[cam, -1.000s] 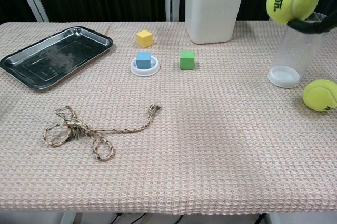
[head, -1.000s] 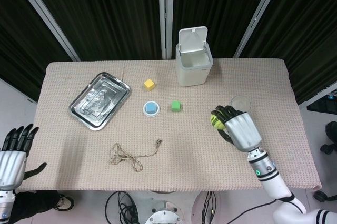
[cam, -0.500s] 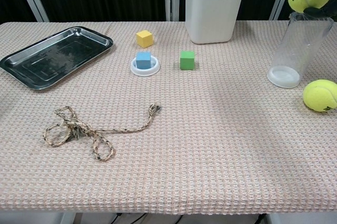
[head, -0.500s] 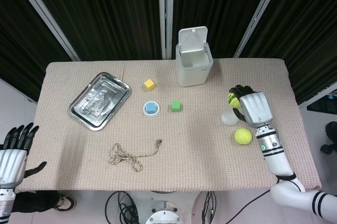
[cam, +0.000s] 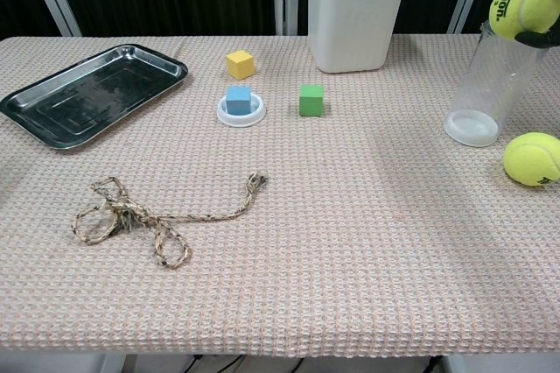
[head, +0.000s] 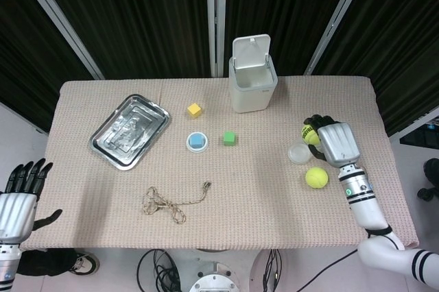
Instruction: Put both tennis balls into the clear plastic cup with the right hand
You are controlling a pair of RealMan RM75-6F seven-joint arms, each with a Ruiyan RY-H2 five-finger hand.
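My right hand point(head: 335, 142) grips a yellow tennis ball point(head: 312, 131) point(cam: 524, 6) right at the mouth of the clear plastic cup point(cam: 493, 84) point(head: 300, 152), which stands upright near the table's right side. Only dark fingertips point(cam: 544, 38) of that hand show in the chest view, under the ball. A second tennis ball point(head: 316, 178) point(cam: 531, 158) lies on the cloth just in front of and to the right of the cup. My left hand point(head: 18, 199) hangs off the table's left front corner with its fingers apart, holding nothing.
A white lidded bin point(head: 252, 76) stands behind the cup to the left. A green cube point(head: 229, 138), a blue cube on a white disc point(head: 197, 142), a yellow cube point(head: 194, 110), a metal tray point(head: 129, 130) and a knotted rope point(head: 171, 201) lie further left.
My right hand has carried the ball from left of the cup across to the cup's mouth, then lowered it slightly onto the rim. The second ball has not moved.
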